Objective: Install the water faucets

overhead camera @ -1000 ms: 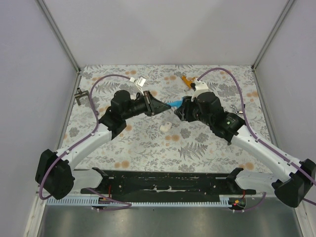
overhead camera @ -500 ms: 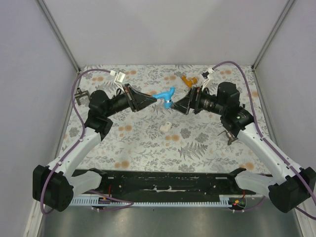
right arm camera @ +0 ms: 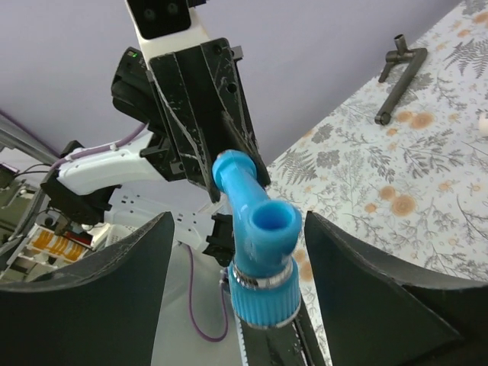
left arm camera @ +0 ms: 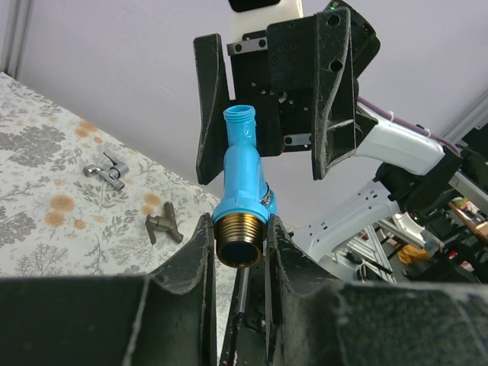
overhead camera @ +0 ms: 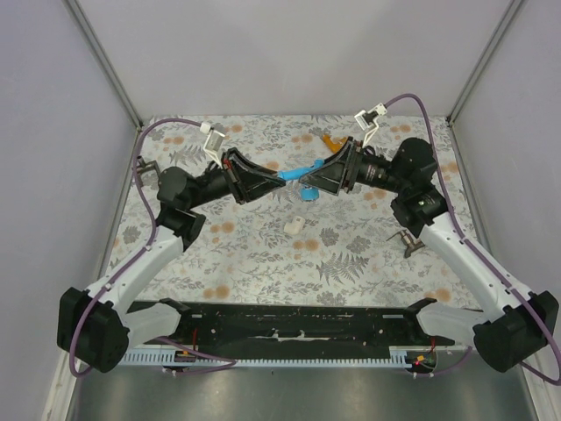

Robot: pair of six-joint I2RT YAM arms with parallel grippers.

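Observation:
The blue faucet [overhead camera: 296, 173] hangs in the air between my two grippers. My left gripper [overhead camera: 279, 178] is shut on its brass threaded end [left arm camera: 239, 245], with the blue body [left arm camera: 244, 168] pointing away from it. My right gripper [overhead camera: 308, 182] is open, with one jaw on each side of the faucet's open spout [right arm camera: 273, 223] and ribbed collar [right arm camera: 263, 301], not touching them. It faces my left gripper [right arm camera: 202, 99]. The orange faucet [overhead camera: 328, 139] lies on the table at the back, partly hidden behind my right gripper.
A small white fitting [overhead camera: 295, 225] lies on the flowered table below the grippers. One dark metal piece [overhead camera: 408, 242] lies at the right and another [overhead camera: 140, 167] at the left wall. Metal pieces also show in the wrist views [left arm camera: 163, 227] [right arm camera: 399, 73].
Both grippers have lifted. The blue faucet has tilted and now sits deeper between my right gripper's open jaws. My left gripper still holds it.

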